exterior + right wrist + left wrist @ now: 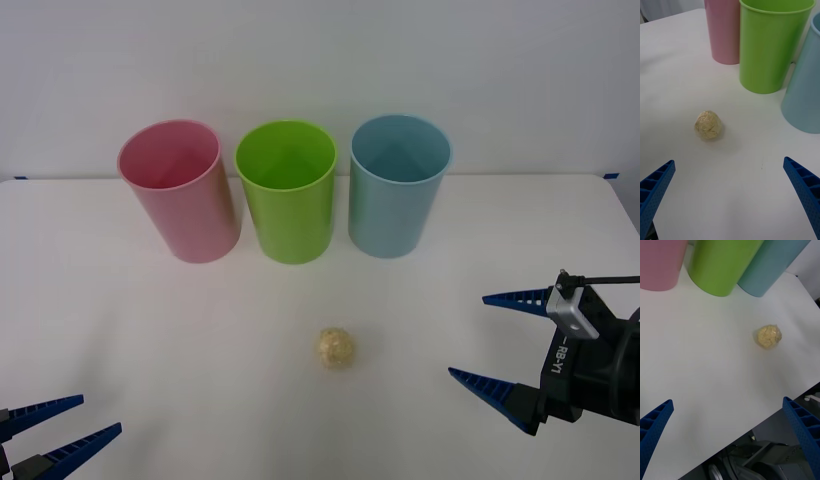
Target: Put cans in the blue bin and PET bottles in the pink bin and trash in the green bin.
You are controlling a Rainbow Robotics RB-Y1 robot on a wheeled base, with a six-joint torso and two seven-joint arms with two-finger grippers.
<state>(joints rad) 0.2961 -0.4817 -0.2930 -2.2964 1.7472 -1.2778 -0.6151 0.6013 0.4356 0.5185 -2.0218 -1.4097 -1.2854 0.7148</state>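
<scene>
Before green bin (287,195), trash (337,348).

Right gripper (500,350) fingers spread, left gripper (62,425) low, fingers parted

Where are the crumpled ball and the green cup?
trash (337,348), front view, middle of the wrinkly ball.
green bin (291,215), front view, middle of its outer wall.

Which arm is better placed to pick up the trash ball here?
Probably the right. The right gripper is open over the table, level with the trash and facing it. The left gripper sits at the near table edge, farther away.
</scene>
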